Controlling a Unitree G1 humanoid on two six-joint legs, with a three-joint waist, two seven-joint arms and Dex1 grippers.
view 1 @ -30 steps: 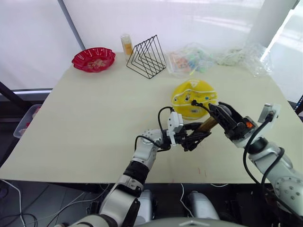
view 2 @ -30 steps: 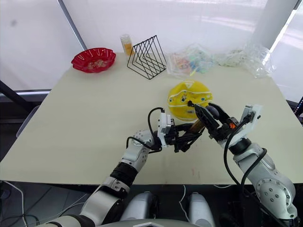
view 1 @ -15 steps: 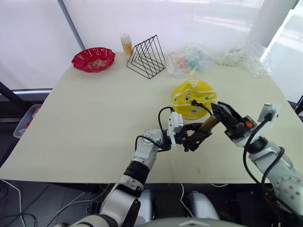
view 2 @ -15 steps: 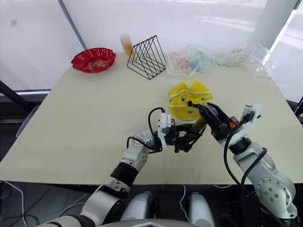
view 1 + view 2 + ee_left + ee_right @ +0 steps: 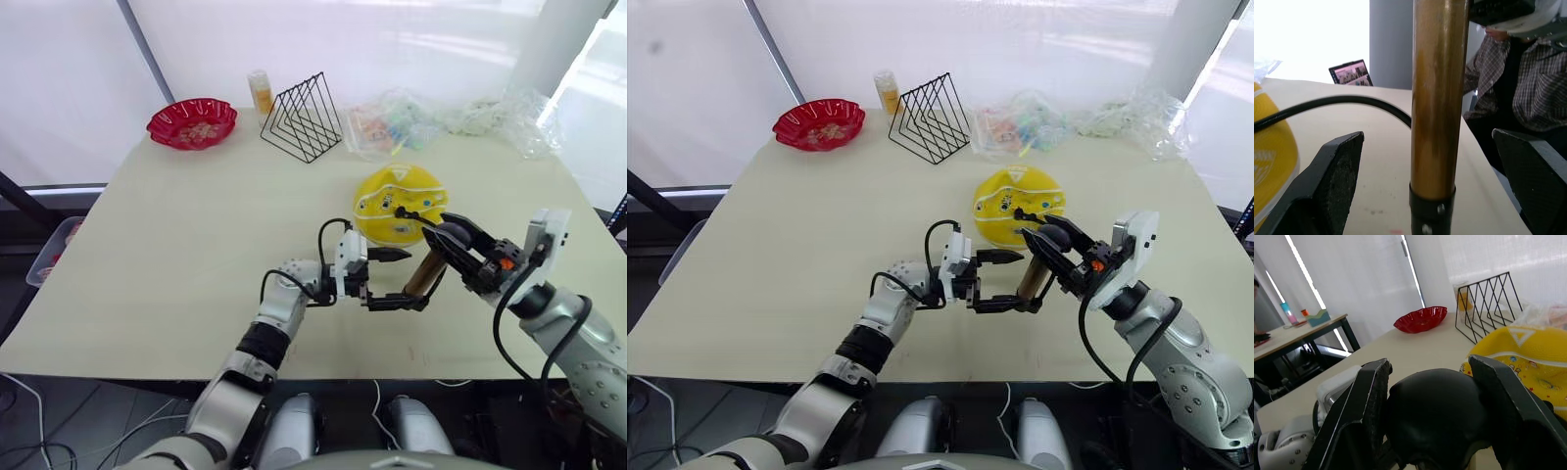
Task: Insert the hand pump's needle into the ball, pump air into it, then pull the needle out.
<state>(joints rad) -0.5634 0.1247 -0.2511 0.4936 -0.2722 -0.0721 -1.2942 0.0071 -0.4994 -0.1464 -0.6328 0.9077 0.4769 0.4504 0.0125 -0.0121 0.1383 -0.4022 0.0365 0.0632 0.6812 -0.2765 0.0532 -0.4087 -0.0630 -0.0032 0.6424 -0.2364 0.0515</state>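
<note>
The saggy yellow ball lies on the table right of centre. The hand pump's bronze barrel stands tilted in front of it, held above the table. My right gripper is shut on the pump's black handle, one finger on each side. My left gripper is open, its fingers wide apart on either side of the barrel without touching it. The black hose arcs from the pump to a fitting on the ball's top. The needle is too small to make out.
A red bowl, an orange bottle and a black wire rack stand at the table's back. Crumpled plastic bags lie behind the ball. A person in a checked shirt sits beyond the table's right side.
My left gripper let go of the pump's barrel and opened wide. My right gripper closed on the handle, and the pump now stands more upright.
</note>
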